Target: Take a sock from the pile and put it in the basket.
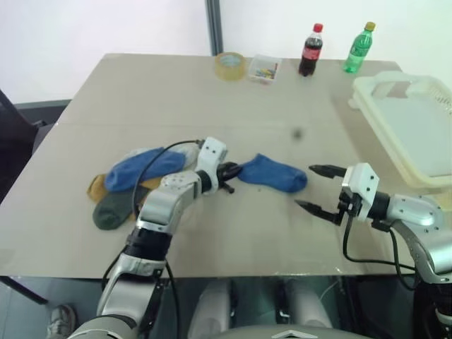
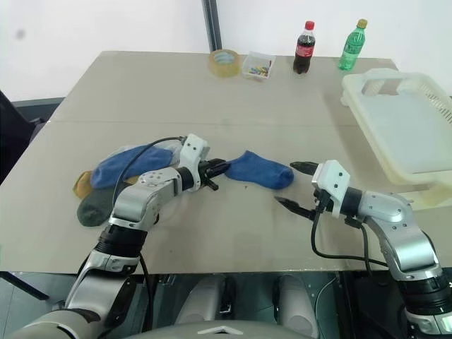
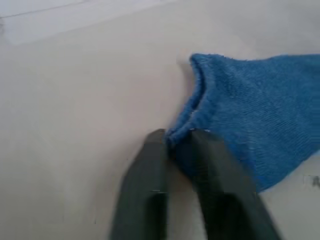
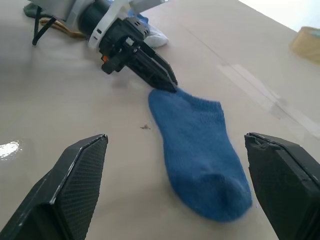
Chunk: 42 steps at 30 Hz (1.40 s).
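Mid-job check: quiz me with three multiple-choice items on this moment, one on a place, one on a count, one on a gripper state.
1. Where does the single blue sock lie?
A. in the basket
B. on the table between the two grippers
C. on top of the pile

2. How many bottles stand at the table's far edge?
A. one
B. two
C. three

3. How is the left gripper?
A. shut on the sock's cuff
B. wide open above the sock
C. shut on the tape roll

Key: B, the sock is flat on the table between the left and the right gripper; B, a cola bottle and a green bottle; A, the left wrist view shows its fingers pinching the cuff.
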Motion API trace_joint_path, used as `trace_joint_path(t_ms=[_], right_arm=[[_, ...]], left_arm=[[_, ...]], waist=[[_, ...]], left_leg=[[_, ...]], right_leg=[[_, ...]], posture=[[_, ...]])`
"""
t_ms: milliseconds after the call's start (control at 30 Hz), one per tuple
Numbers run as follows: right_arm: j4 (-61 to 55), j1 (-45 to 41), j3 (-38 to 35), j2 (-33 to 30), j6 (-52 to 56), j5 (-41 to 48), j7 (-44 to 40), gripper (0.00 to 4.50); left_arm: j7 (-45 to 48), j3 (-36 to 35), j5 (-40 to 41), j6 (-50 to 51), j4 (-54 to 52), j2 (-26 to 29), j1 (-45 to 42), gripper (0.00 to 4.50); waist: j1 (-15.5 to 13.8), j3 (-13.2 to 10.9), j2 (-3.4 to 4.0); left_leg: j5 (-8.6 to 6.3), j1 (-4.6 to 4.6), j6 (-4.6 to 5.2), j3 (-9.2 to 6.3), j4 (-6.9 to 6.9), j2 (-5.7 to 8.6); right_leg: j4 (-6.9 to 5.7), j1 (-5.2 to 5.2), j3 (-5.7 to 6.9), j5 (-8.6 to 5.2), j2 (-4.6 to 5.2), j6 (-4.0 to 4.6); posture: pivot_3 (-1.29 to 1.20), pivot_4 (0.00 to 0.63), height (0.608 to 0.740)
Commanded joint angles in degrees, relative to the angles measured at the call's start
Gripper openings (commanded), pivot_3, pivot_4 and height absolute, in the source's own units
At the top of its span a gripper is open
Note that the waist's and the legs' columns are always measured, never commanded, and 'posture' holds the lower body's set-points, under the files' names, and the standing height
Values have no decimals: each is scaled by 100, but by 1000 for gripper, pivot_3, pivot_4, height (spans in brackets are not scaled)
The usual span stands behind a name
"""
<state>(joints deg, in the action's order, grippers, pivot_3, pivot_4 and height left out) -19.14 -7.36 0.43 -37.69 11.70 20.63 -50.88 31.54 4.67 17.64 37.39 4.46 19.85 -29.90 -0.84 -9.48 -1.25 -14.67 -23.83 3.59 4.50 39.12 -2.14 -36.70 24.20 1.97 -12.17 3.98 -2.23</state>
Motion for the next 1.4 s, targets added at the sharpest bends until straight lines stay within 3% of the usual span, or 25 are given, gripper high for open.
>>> trace_joint_path(t_ms=[33,200,367,533,700,867,933,1033,1067,1200,1400], right_arm=[[-192,46,-179,29,-154,5,87,4500],[-181,26,-130,90,-175,-13,127,4500],[-93,-69,-75,176,-197,-43,133,4500],[-44,-168,-60,242,-175,-92,173,4500],[-130,-129,-152,262,-133,-129,267,4500],[-238,3,-277,255,-126,-129,408,4500],[-303,82,-314,260,-113,-119,470,4500],[-451,215,-339,318,-55,-62,598,4500],[-485,236,-327,329,-29,-57,630,4500],[-653,122,-99,539,421,-111,1012,4500],[-250,-399,387,571,1120,-988,1621,4500]], left_arm=[[201,-647,424,-186,-319,101,-66,67],[867,-1271,1122,214,-1140,840,189,67],[1246,-1905,1863,899,-1361,1716,-206,67],[1615,-1654,2037,1188,-1382,2221,-600,67],[1527,-601,1806,1435,-1468,1820,-1005,67],[1220,615,1480,1394,-1477,693,-1177,67],[1099,785,1445,1403,-1241,225,-1233,67],[1052,775,1445,1386,-1058,-136,-1278,804],[994,680,1440,1377,-1017,-188,-1304,1286],[1101,408,1236,1203,-789,217,-1326,1286],[1308,570,674,482,-305,552,-1292,1286]], waist=[[13,-1,0],[25,-3,2],[0,-7,1],[-5,-7,1],[-8,-8,0],[-5,-9,-2],[-2,-10,-3],[26,-10,-3],[27,-10,-3],[72,-10,1],[81,-11,4]], left_leg=[[0,0,0,0,0,-1],[0,2,-2,3,0,-5],[1,2,-2,-1,0,-5],[3,1,-7,-3,1,1],[14,0,-24,-4,1,4],[14,-1,-24,-4,3,5],[12,-1,-21,-5,3,8],[4,1,-5,-2,3,6],[3,4,-4,0,4,4],[2,11,-3,-3,4,-3],[3,7,-5,-1,4,-3]], right_leg=[[0,0,0,2,-1,-4],[-1,2,-1,10,-2,-18],[-2,1,6,-2,0,2],[0,-3,8,-3,4,1],[0,-5,8,-1,2,-3],[1,-7,6,10,1,-20],[1,-7,4,8,0,-22],[-1,-4,-4,8,-10,-22],[-3,-3,-8,8,-20,-21],[-9,-2,-10,8,-32,-20],[-9,1,-11,8,-18,-19]], posture=[[0,150,740],[0,150,740],[0,150,740],[0,150,740],[0,150,740],[0,150,740],[0,150,740],[0,150,740],[0,150,740],[0,150,740],[0,150,740]])
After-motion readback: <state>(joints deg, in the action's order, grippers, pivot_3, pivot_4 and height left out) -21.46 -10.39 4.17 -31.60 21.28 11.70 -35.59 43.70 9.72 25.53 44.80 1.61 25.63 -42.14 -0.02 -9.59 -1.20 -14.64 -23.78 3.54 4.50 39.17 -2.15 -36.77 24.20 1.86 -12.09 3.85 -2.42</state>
